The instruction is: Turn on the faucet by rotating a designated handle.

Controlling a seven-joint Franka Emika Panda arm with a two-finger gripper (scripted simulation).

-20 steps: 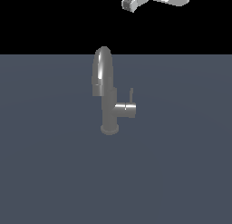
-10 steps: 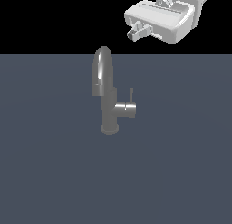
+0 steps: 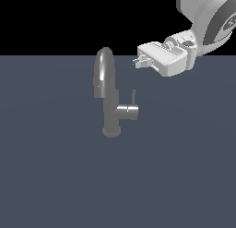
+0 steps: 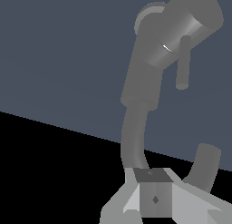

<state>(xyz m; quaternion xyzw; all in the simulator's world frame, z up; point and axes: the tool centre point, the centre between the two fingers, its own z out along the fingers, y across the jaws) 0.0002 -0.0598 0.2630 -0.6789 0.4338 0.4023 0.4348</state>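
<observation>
The grey metallic faucet (image 3: 107, 91) stands upright on the dark floor, its arched spout at the top and its round base below. A short side stub (image 3: 128, 111) sticks out toward the exterior view's right. The handle (image 3: 133, 97), a thin rod, rises from that stub. My gripper (image 3: 138, 61) hangs above and slightly right of the handle, apart from it, fingertips pointing toward the spout. Its fingers look pressed together with nothing held. In the wrist view the gripper (image 4: 152, 184) sits in the foreground, with the faucet (image 4: 140, 82) and the handle (image 4: 183, 64) beyond it.
A flat dark grey-blue floor (image 3: 55, 176) surrounds the faucet. The white arm (image 3: 209, 15) reaches in from the exterior view's upper right corner. Black background lies above the floor's far edge.
My gripper has come down from the top edge toward the faucet, and more of the arm now shows. The faucet and handle have not moved.
</observation>
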